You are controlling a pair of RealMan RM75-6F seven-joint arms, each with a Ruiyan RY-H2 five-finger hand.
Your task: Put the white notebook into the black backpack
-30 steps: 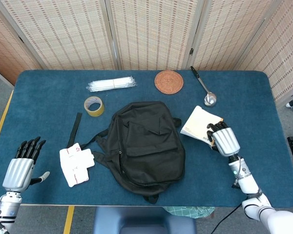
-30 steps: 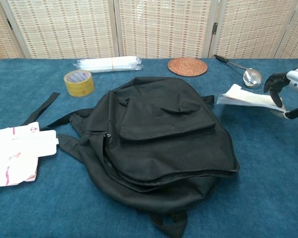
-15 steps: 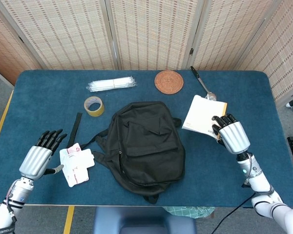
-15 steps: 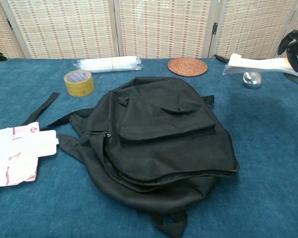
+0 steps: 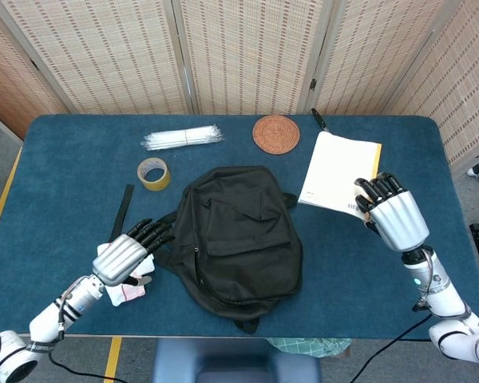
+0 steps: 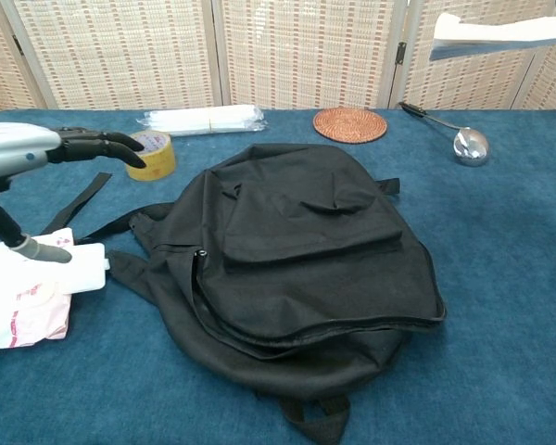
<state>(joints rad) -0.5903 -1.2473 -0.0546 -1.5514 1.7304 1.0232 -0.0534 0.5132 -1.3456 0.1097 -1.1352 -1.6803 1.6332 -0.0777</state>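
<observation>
White notebook [image 5: 338,175] is held clear above the table's far right part, pinched at its near right corner by the right hand [image 5: 391,217]; its long axis runs near to far, and it lies about level in the chest view. Blue table [image 5: 431,295] lies open right of the black backpack [image 5: 238,235], which sits at centre, flat and unzipped, straps trailing left. Left hand [image 5: 128,250] hovers over a white packet [image 6: 28,301] at the backpack's left edge, fingers spread, holding nothing. Tape roll [image 5: 153,173], woven coaster [image 5: 275,132], ladle [image 6: 459,134] line the far side
</observation>
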